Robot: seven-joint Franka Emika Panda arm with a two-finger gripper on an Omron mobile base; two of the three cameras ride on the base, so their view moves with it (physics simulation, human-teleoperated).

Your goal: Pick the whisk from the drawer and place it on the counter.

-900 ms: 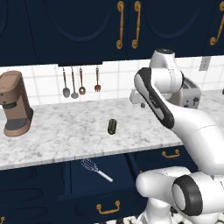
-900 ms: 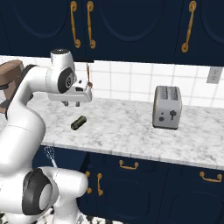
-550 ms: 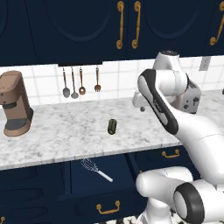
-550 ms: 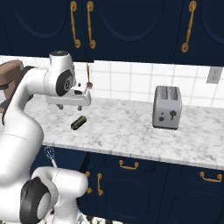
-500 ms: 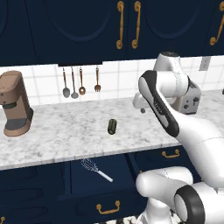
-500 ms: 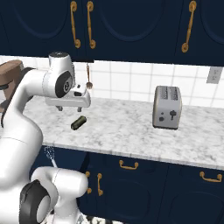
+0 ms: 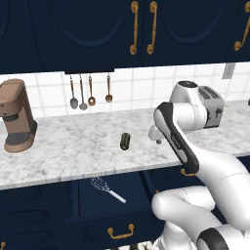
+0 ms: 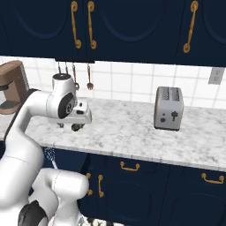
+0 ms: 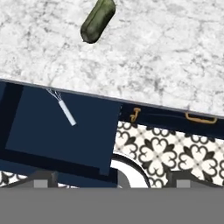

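- down in the open drawer (image 7: pixel 93 205), the whisk (image 7: pixel 108 189) lies flat on the dark floor, wire loops toward the tabletop edge and white handle angled out toward the drawer front; in the hand view the loops are partly tucked under the marble overhang.
- the drawer is pulled out below the tabletop (image 7: pixel 73 151), its curved gold handle (image 7: pixel 120 231) facing the robot, so nothing has to be opened first.
- on the marble above, a short dark green cylinder (image 7: pixel 125 141) lies on its side, well apart from the whisk and no part of the job.
- the end effector (image 8: pixel 76 126) hangs out past the tabletop's front edge, above the open drawer's side; it carries nothing, but i cannot tell how wide the fingers stand.
- step in hand, as i judge it: reaching for the whisk, with the pick not yet begun.
- to do it well, keep the hand out past the tabletop edge while dropping, or the wrist may catch the overhang.
- aim at the white handle, not the thin wires, which would likely slip or flex.
- turn the wrist so the fingers close across the handle's slant, and descend straight so the drawer walls stay clear.
- further out stand a brown coffee machine (image 7: pixel 16 117), hanging copper utensils (image 7: pixel 90 91) and a toaster (image 8: pixel 168 108).
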